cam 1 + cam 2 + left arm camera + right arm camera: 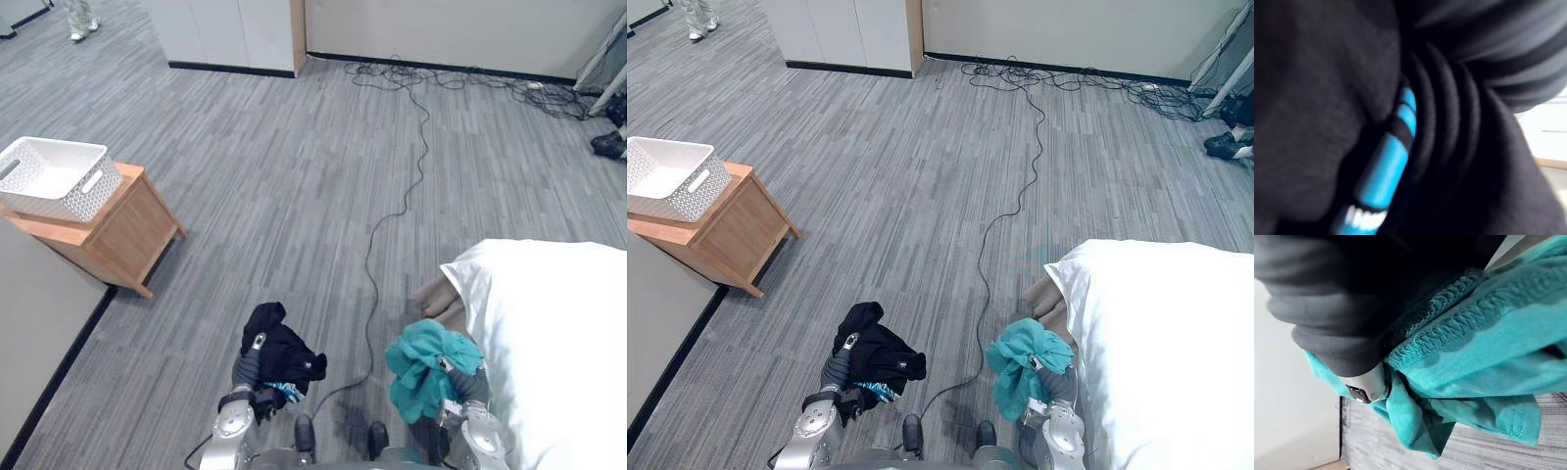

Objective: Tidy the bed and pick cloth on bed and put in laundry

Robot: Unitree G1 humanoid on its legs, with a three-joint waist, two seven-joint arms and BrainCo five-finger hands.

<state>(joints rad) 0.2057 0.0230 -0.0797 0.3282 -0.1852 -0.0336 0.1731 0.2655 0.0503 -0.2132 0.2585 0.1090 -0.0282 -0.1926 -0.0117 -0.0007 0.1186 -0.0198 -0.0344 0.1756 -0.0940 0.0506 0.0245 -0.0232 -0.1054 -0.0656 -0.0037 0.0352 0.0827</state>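
Observation:
A black cloth [284, 354] with a blue striped trim [1387, 164] is bunched in my left hand [247, 370], held low in front of me over the carpet. My right hand [462, 380] is shut on a teal cloth [423, 367] that hangs down from it beside the bed's near corner; a silver finger [1367, 386] pokes out of the teal folds [1488, 362]. The bed [558, 333] with its white cover lies at the right. A white laundry basket [54, 176] stands on a wooden side table [122, 235] at the far left.
A black cable [392, 215] runs across the grey carpet from the back wall toward me. A brown fabric edge [439, 296] sticks out at the bed's corner. A person's legs [82, 18] show at the top left, and a white cabinet [235, 34] stands by the back wall.

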